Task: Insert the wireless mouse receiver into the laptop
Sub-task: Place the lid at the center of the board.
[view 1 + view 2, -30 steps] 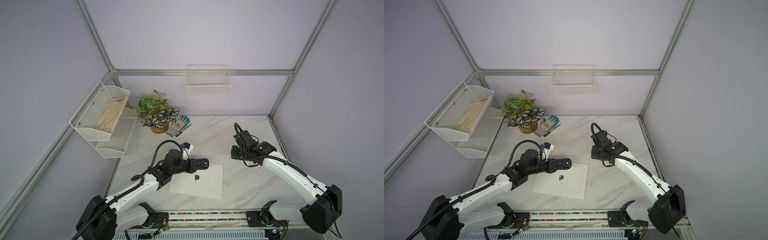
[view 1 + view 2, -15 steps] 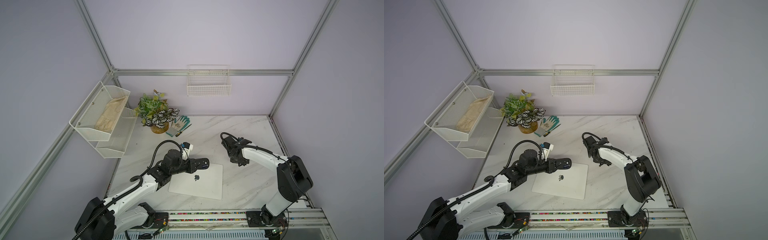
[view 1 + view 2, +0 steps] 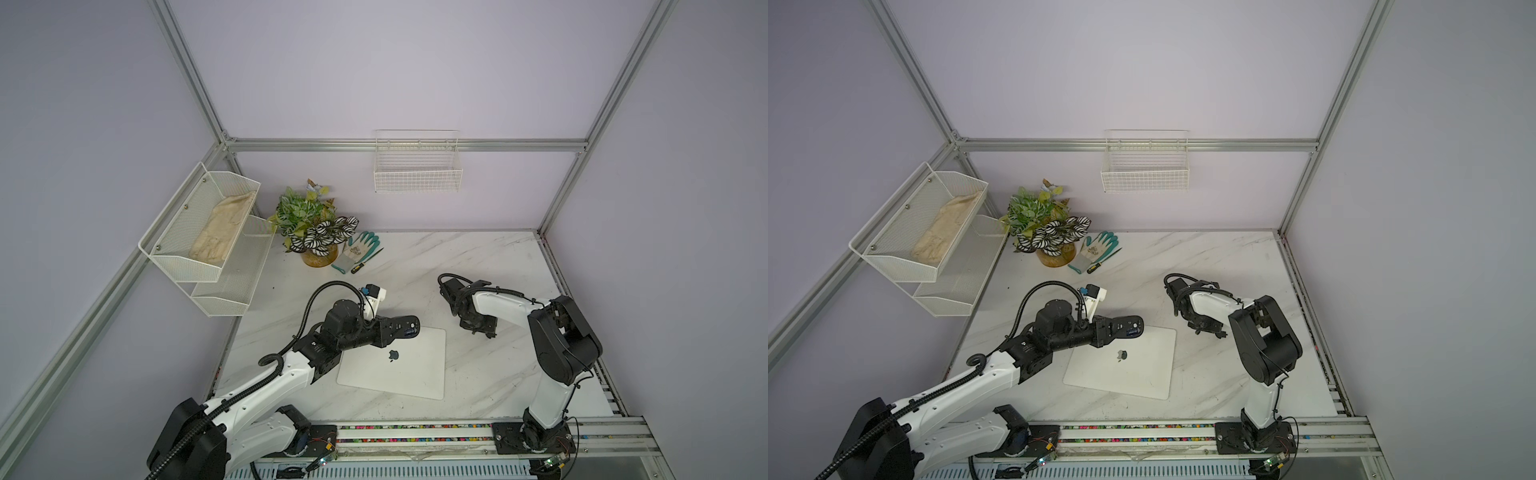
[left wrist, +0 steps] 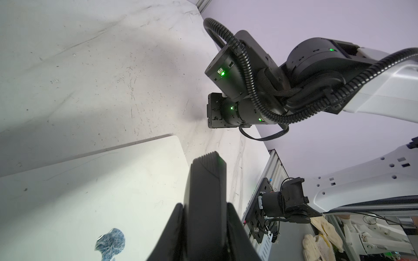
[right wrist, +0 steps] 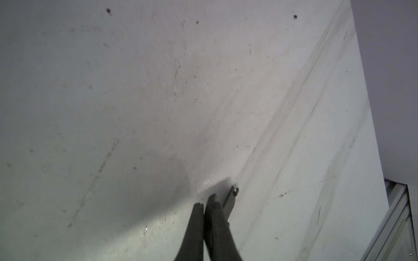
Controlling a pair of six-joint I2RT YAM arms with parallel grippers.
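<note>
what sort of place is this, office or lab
Most likely a robotics test cell: an aluminium frame with plain walls encloses the marble table, the left arm and right arm stand on a rail at its front, and the laptop and potted plant look like props.

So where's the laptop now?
In both top views the laptop lies closed on the table near its front edge, left gripper by its far edge, right gripper to its right.

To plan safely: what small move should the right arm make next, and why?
Probably ease the right gripper toward the laptop: jaws shut, it hangs over the table, apart from the lid's edge, while the shut left gripper is over the lid's far edge. I cannot see the receiver.
</note>
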